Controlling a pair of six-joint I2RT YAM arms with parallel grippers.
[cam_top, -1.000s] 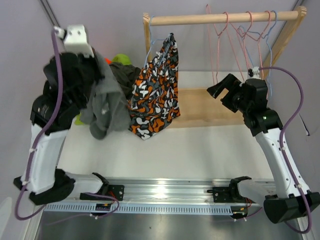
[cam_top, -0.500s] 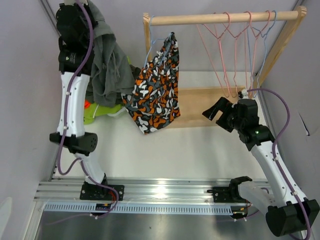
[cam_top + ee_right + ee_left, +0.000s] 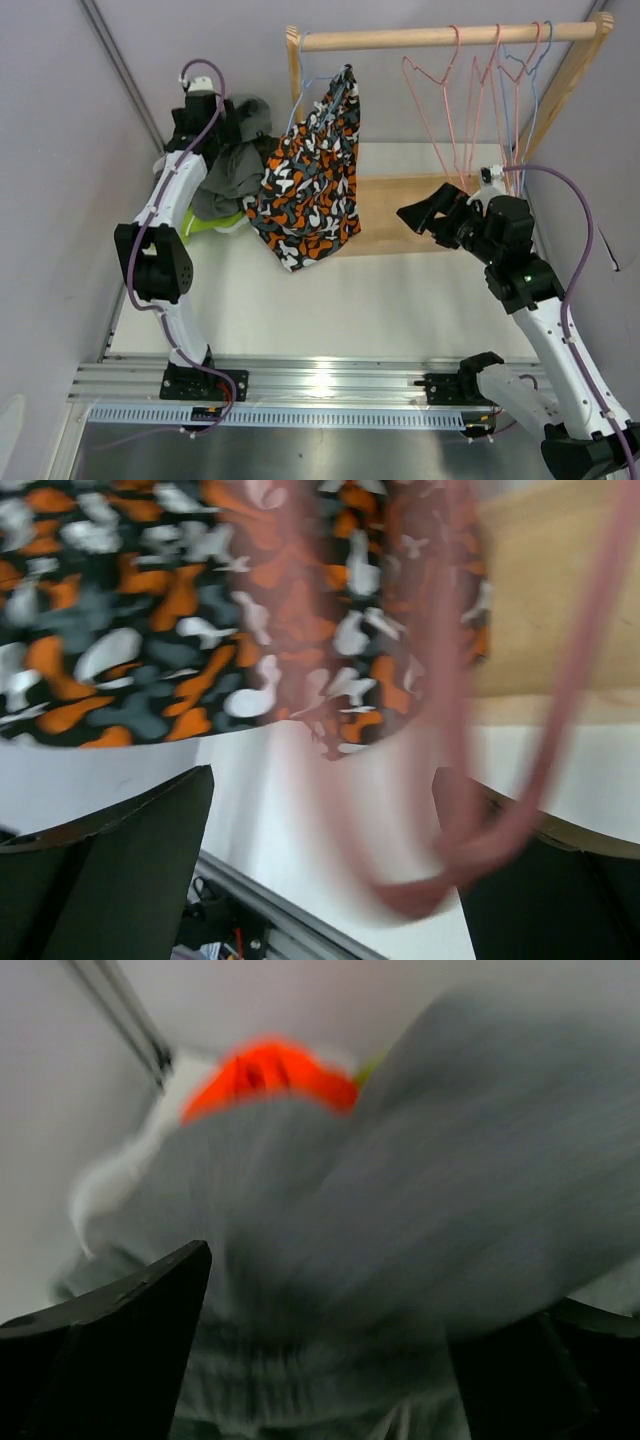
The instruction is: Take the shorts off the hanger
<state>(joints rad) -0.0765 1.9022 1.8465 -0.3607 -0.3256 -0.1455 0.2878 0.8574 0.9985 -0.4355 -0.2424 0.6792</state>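
The camouflage shorts point(image 3: 310, 185) hang from a blue hanger point(image 3: 298, 100) at the left end of the wooden rail point(image 3: 420, 38), the only pair on the rack. The grey shorts point(image 3: 235, 165) lie heaped at the far left of the bench point(image 3: 400, 300), with lime green shorts point(image 3: 205, 222) and orange shorts point(image 3: 268, 1072) under them.

The left arm's fingers point(image 3: 120, 1360) stand wide apart over that heap, with grey cloth between them but nothing pinched, as far as the blur lets me judge. If a fold clings when the arm lifts, the heap could be dragged off the bench.

The right arm's fingers point(image 3: 100, 870) are spread wide and empty, with an empty pink hanger point(image 3: 470, 860) blurred between them. Reaching left from here, they could hook that wire and pull it off the rail. A hard downward tug on the camouflage pair could also drag the hanger along or rock the rack.
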